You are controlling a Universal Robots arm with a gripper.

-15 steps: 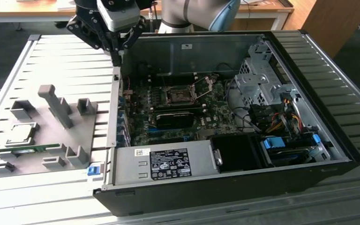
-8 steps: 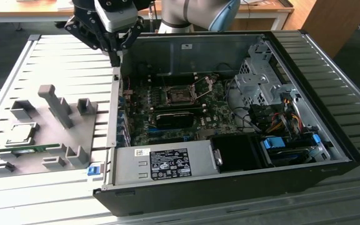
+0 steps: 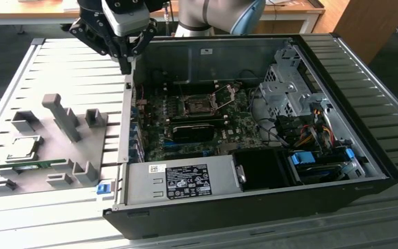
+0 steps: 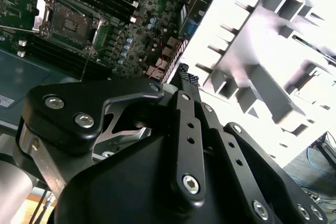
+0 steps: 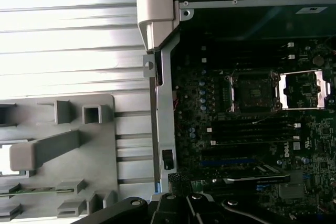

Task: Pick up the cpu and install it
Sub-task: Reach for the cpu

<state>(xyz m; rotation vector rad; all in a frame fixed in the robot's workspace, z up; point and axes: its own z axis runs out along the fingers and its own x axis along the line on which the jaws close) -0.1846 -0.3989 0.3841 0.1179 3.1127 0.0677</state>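
Gripper (image 3: 126, 67) pinched closed, empty, above computer case (image 3: 254, 210) corner. Cpu (image 3: 23, 147) on grey plate (image 3: 60, 155), well apart. Socket (image 3: 200, 106) open; its pins indistinct.

the robot arm (image 3: 202, 14), seen in the exterior view, is smooth silver-grey tubing with a pale blue joint cap (image 3: 252, 14). a light grey boxy housing (image 3: 124, 14) sits at its wrist. the gripper (image 3: 126, 65) is matte black, built of angular linked plates. in the second wrist view its flat link bars (image 4: 188, 135) carry rows of small holes and silver socket-head screws (image 4: 191, 183), and a bare metal bracket (image 4: 44, 163) shows at one side.
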